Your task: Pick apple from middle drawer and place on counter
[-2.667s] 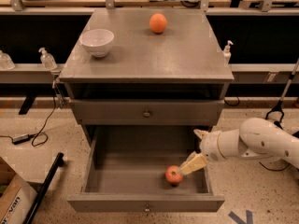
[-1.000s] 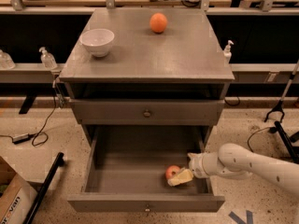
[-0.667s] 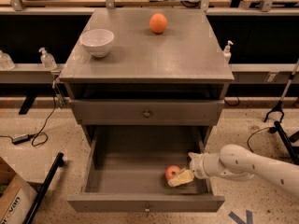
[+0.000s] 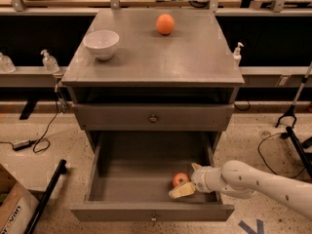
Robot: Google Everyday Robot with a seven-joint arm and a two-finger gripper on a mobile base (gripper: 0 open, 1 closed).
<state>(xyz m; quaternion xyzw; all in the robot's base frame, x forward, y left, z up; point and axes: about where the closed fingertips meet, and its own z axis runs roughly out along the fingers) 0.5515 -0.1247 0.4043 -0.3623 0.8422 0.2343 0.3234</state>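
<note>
Writing is scarce: only the cardboard box (image 4: 13, 212) at the lower left floor edge carries dark printed letters up its side, and they are cut off by the frame and cannot be read whole. The pump bottles (image 4: 49, 61) on the shelf behind the cabinet show no readable labels.

The middle drawer (image 4: 131, 179) stands pulled fully out, its knobbed front toward the camera. The apple (image 4: 179, 178), red with a paler patch, rests on the drawer floor near the front right corner. The gripper (image 4: 187, 180) reaches in from the right at the end of a white arm (image 4: 258, 182), low inside the drawer. Its fingers (image 4: 178, 192) are spread apart, one pale tip just in front of the apple and the other behind and to the right, so the fruit sits between them; whether either pad touches it cannot be told.

The upper drawer (image 4: 153, 117) is shut. On the counter (image 4: 195, 57) sit a white bowl (image 4: 101, 43) at the left and an orange (image 4: 165, 24) near the back, well apart.
</note>
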